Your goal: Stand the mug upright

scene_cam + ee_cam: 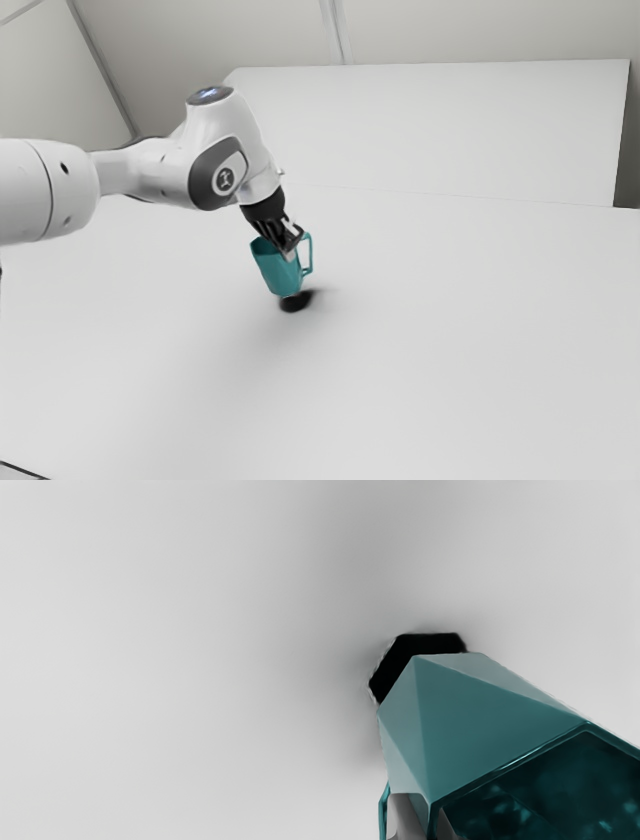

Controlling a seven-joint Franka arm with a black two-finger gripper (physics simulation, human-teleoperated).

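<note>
So the teal, faceted, glossy mug (277, 268) is up in my gripper right now, mouth end up but leaning: its rim tips toward the exterior view's left and its base sits more to the right. Looks like the base is just above the table, not standing flat on it. Its angular teal handle (309, 255) is on the mug's side facing the exterior view's right.

My black two-finger gripper (290, 250) is at the top of the mug, on the handle side, and it's pinching the mug's wall. From the wrist view I get one grey finger (404, 817) outside the mug, in between the wall and the handle, and the other finger (446, 825) inside the mouth, with the wall sandwiched between them. The inside of the mug is a darker teal.

Right below the mug's base there's a black, hard-edged patch (293, 303); can't tell whether it's just shadow. Softer grey shading spreads around it on the plain white table (450, 330) under the mug.

My white arm (225, 150) comes in from the exterior view's left, above the mug, and angles down to it. Way back beyond the mug there's a big flat white panel (430, 130), with pale walls past that.
</note>
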